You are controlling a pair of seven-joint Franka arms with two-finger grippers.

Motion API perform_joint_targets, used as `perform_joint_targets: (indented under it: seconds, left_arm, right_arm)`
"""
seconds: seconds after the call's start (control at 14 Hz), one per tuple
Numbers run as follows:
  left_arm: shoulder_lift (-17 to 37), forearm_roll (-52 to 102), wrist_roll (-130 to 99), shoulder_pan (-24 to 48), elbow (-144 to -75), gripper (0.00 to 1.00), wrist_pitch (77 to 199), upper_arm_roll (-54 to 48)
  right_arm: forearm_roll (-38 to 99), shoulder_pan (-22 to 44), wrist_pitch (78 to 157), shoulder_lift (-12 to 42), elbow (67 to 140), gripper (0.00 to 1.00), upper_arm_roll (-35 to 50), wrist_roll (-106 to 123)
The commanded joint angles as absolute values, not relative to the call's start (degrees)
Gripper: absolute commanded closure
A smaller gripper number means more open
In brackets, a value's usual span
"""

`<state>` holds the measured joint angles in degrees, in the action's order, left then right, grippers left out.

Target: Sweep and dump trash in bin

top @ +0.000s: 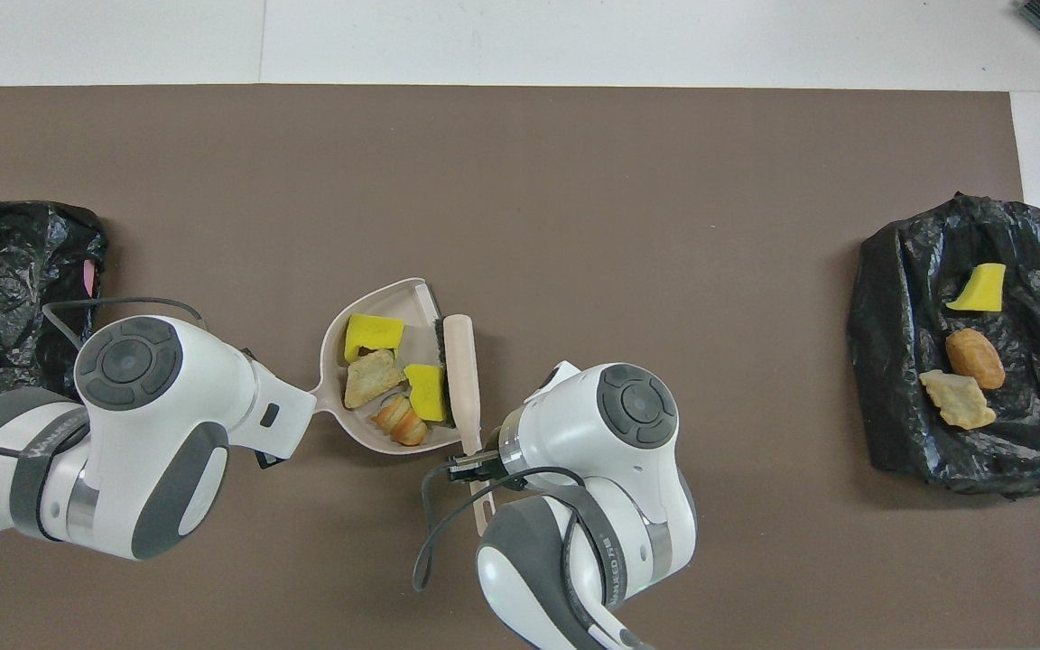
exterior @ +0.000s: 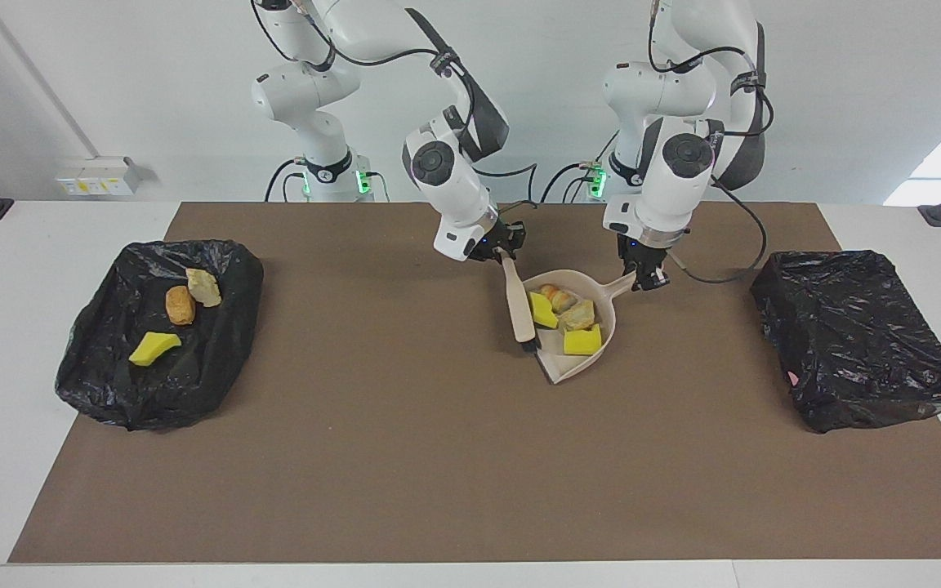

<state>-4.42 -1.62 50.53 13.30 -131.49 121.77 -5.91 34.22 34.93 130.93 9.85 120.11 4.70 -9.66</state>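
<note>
**Sweep into dustpan: final piece at the lip**

Right gripper (exterior: 506, 252): jaws clamped on the handle of the brush (exterior: 517, 304); bristles over the dustpan, just inside its open lip.
Left gripper (exterior: 648, 279): jaws clamped on the dustpan handle; pan flat on the brown mat, mouth toward the right arm's end.
Trash in the pan, four pieces: yellow sponge chunk (exterior: 542, 309) touching the bristles, second yellow sponge (exterior: 582, 340), pale lump (exterior: 578, 314), orange-brown lump (exterior: 554, 292).
Trash on the black bag (exterior: 111, 359) at the right arm's end, three pieces: yellow wedge (exterior: 153, 348), orange-brown lump, pale lump.
Covered black bin (exterior: 858, 339) at the left arm's end, apart from the pan.

Handling, as judged: press the brush a little deeper past the lip before lifting, so nothing rolls back out. Keep the pan lip pinned to the mat meanwhile. Tip the pan back before carrying; load loose and piled near the mouth.
</note>
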Motion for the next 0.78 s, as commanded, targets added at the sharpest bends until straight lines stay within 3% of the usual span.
perform_joint_targets:
  seconds: [0.0,0.36,0.71]
  left_arm:
    - [-5.5,-2.1,49.6,14.0,-132.9,1.0,123.2,-5.4]
    - [-5.5,-2.1,49.4,13.9,-132.9,1.0,123.2,-5.4]
    - [-5.0,-2.1,49.4,13.6,-131.4,1.0,122.2,-5.3]
  right_arm:
    - [36.1,33.9,127.7,9.1,119.4,1.0,4.1,-8.3]
    - [24.7,28.6,115.2,4.0,119.8,1.0,3.8,-10.2]
    - [17.4,28.6,112.1,2.9,119.8,1.0,3.8,-14.3]
